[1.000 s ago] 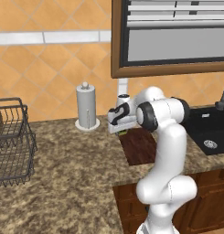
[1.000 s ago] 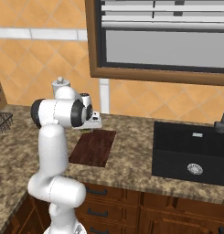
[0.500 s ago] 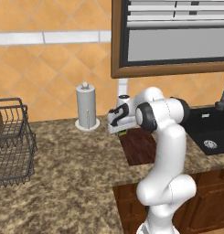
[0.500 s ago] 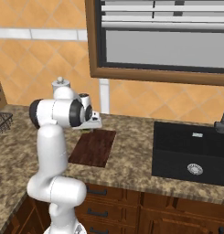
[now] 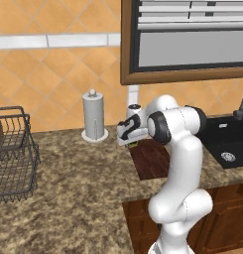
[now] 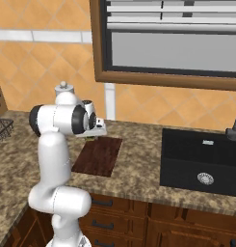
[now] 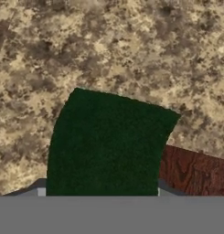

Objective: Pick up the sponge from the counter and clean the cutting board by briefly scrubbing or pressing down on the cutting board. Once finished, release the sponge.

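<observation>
The gripper (image 7: 100, 194) is clamped on the sponge (image 7: 106, 144), held just above the cutting board's (image 5: 153, 158) far corner; it should carry the sponge inward over the board (well off the edge) and press down flat; around the board lies speckled counter (image 5: 68, 198), with a black sink (image 6: 206, 159) beside it.

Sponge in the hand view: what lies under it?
Under the sponge lie speckled counter and a corner of the cutting board. What sits directly beneath it is covered by the sponge itself.
</observation>
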Controlling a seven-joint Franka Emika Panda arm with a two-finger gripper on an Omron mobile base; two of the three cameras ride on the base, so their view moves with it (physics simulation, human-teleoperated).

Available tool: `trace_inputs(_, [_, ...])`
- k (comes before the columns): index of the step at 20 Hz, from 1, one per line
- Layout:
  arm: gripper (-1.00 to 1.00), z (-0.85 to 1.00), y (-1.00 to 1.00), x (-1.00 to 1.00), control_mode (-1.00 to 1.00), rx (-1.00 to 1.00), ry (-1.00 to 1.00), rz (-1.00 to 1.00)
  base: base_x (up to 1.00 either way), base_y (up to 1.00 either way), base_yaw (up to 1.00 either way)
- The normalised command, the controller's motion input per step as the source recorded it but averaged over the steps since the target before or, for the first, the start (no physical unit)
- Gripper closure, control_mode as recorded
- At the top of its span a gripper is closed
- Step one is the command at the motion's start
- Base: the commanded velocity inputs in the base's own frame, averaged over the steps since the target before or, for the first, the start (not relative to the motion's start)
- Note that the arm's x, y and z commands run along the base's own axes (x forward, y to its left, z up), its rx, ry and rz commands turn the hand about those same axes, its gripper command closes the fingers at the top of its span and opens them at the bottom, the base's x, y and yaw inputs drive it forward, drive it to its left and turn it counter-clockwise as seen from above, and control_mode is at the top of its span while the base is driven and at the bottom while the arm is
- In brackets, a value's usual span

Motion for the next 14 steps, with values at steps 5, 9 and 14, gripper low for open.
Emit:
trace_inputs(5, [1.00,-0.41,-0.06,-0.45,-1.00,0.00,-0.18,0.00,0.00,0.00,0.00])
trace_inputs(9, [1.00,-0.22,-0.01,-0.75,-1.00,0.00,-0.13,0.00,0.00,0.00,0.00])
trace_inputs(14, [1.00,-0.06,0.00,-0.65,-1.00,0.00,-0.08,0.00,0.00,0.00,0.00])
